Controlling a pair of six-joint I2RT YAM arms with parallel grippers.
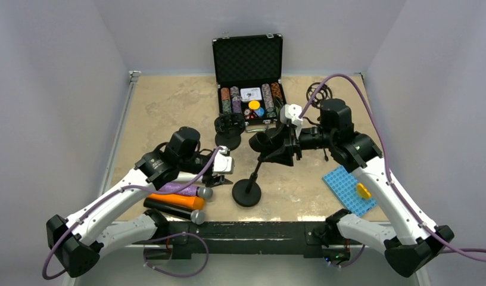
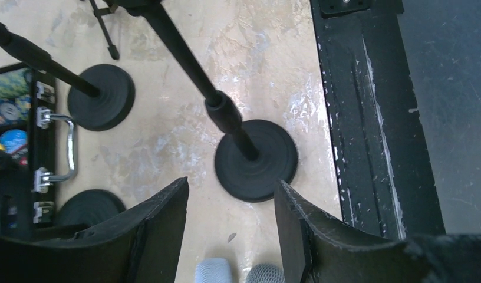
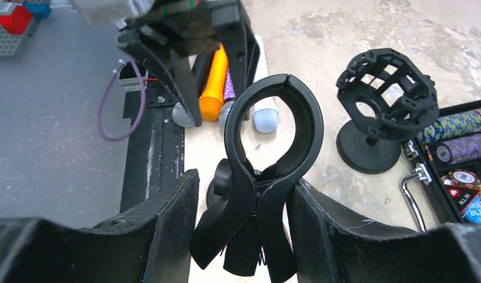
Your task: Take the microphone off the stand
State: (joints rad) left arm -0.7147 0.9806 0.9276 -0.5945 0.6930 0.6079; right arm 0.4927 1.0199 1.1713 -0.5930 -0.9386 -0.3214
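Observation:
The black stand has a round base [image 1: 246, 193] [image 2: 257, 160] and a tilted pole. The ring of its spring clip [image 3: 234, 127] is empty. My right gripper [image 1: 282, 149] [image 3: 244, 177] is closed round the clip's two handles, with both pads against them. Four microphones lie side by side at the near left: white, purple [image 1: 181, 189], orange [image 1: 175, 201] [image 3: 213, 88] and black [image 1: 169, 211]. I cannot tell which one came from the stand. My left gripper [image 1: 221, 176] [image 2: 231, 186] hangs open over their mesh heads [image 2: 214, 272], just left of the base, with nothing between its fingers.
An open poker chip case [image 1: 248, 89] stands at the back. A second small stand with a cage mount [image 1: 229, 125] [image 3: 384, 88] is in front of it. A blue plate with a yellow piece [image 1: 351, 189] lies near right, and a round shock mount on a small tripod far right.

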